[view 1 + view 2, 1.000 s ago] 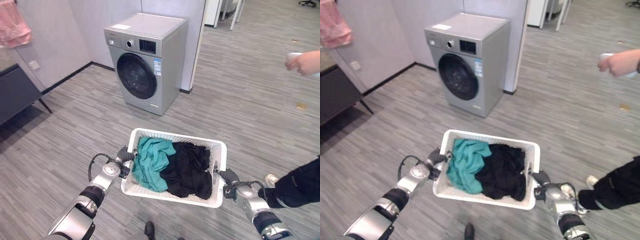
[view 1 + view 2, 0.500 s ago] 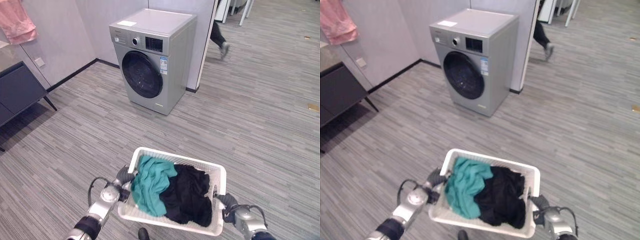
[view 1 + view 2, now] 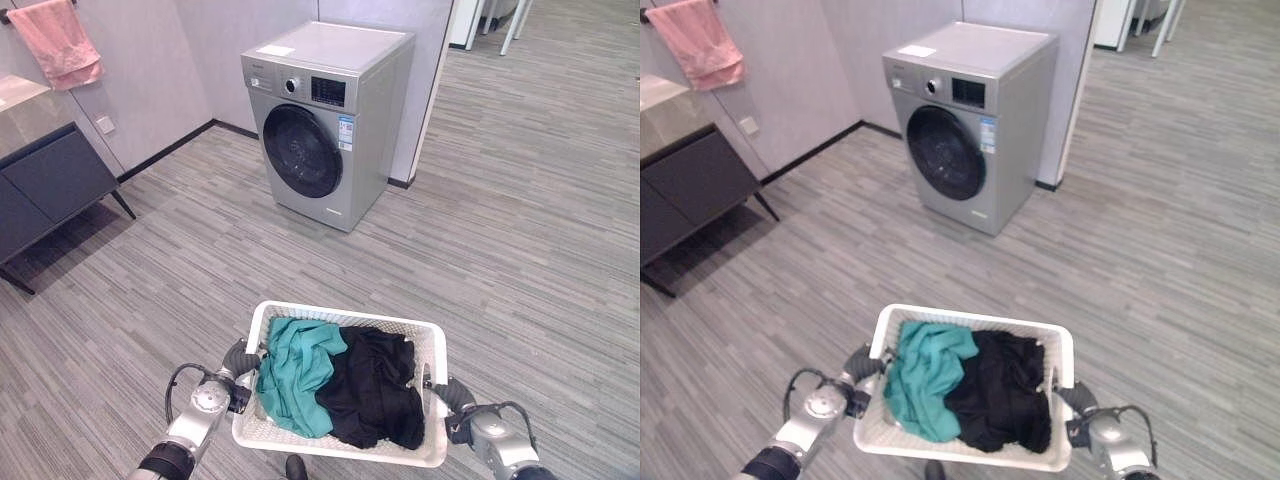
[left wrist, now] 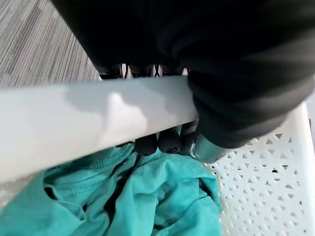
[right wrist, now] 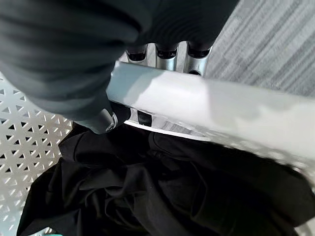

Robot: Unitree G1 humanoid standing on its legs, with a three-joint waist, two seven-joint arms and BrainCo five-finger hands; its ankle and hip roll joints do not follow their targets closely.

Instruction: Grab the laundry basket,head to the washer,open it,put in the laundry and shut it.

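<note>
I carry a white perforated laundry basket (image 3: 431,345) in front of me, above the grey floor. A teal garment (image 3: 298,368) lies in its left half and a black garment (image 3: 378,385) in its right half. My left hand (image 3: 240,359) is curled round the basket's left rim (image 4: 74,120), fingertips (image 4: 165,143) hooked under it. My right hand (image 3: 453,394) is curled round the right rim (image 5: 206,101). The silver front-loading washer (image 3: 330,120) stands ahead against the wall, its round dark door (image 3: 301,151) closed.
A dark cabinet on slanted legs (image 3: 55,190) stands at the left, with a pink towel (image 3: 60,40) hanging above it. A wall corner (image 3: 432,90) rises right of the washer. Open grey plank floor (image 3: 520,230) lies between me and the washer.
The camera has moved: the washer sits a little further right in view and the cabinet shows more. The person walking behind the wall corner is gone. Both hands keep their hold on the basket.
</note>
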